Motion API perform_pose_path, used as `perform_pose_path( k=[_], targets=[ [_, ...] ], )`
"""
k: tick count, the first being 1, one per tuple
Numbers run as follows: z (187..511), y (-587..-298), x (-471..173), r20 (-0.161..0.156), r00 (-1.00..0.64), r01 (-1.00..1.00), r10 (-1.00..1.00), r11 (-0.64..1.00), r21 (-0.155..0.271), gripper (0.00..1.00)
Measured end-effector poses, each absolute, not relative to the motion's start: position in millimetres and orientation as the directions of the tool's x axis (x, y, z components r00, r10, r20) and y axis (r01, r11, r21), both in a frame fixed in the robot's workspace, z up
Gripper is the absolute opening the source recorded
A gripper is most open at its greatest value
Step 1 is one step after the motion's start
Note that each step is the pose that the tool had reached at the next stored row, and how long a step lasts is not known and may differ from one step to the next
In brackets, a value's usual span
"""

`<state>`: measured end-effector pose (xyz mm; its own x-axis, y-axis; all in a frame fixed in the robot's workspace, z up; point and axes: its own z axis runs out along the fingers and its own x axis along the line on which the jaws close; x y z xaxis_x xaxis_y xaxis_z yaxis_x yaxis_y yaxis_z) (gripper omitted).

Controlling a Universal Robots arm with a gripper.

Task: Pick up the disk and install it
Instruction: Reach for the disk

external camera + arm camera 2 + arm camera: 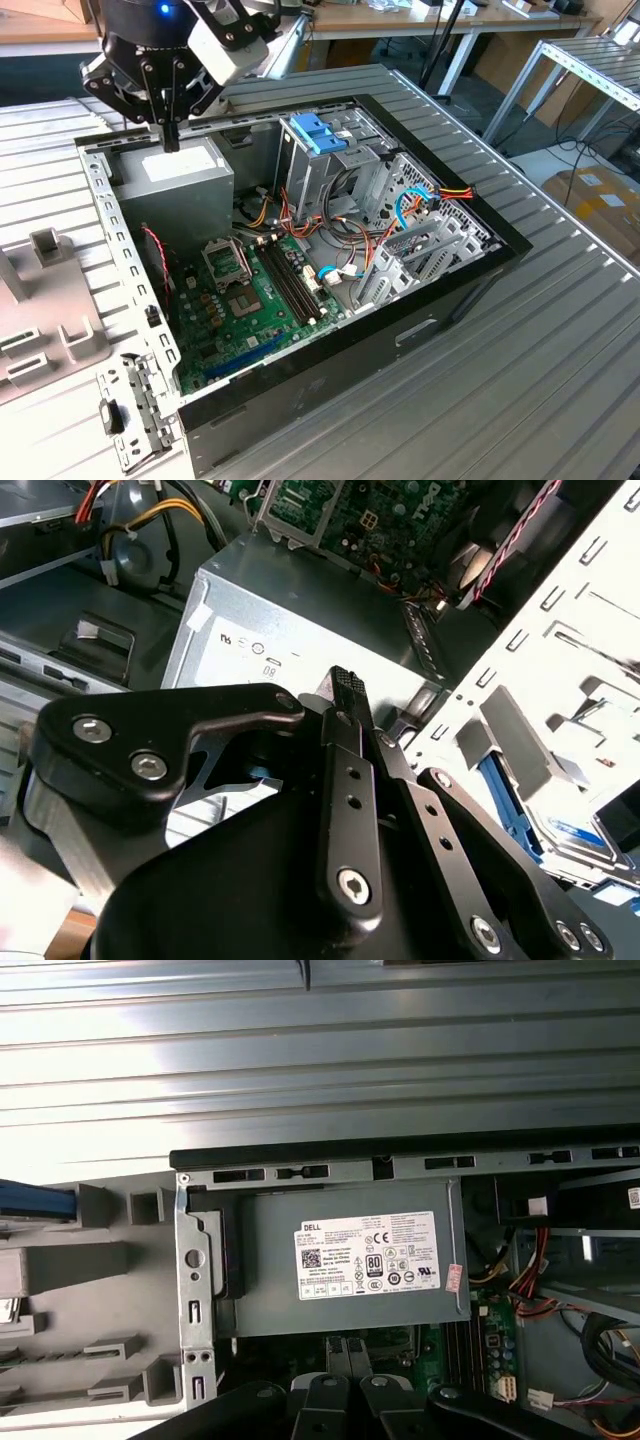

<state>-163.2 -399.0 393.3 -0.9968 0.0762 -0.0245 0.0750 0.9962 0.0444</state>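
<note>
grey fixture: You find it on the slatted table, outside the computer case, across the case wall from the power supply toward the exterior view's left. Its moulded slots appear made to present parts at a fixed pose.
disk: It lies in that fixture, near the power supply but separated from it by the case wall. The first wrist view shows you its blue end piece. The second wrist view shows part of a label with a blue band. Nothing grips it and it is not installed.
gripper: It hangs above the power supply, pointing down and clear of its top. The fingers are pressed together with nothing between them. Judge this a transit pose, not a grasp.
drive cage: It stands upright inside the case, beyond the power supply toward the exterior view's right, with a light-blue plastic top. Its upright stance likely keeps the bays reachable from above.
motherboard: It lies flat on the case floor beside the power supply, with cables routed over it.
</note>
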Motion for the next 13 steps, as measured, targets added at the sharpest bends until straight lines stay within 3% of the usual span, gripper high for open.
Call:
perform_pose_path(
  k=[13],
  targets=[
    [393.3,-398.9,-176.5,-0.024,-0.997,0.075,0.076,0.996,0.044,0.11]
  ],
)
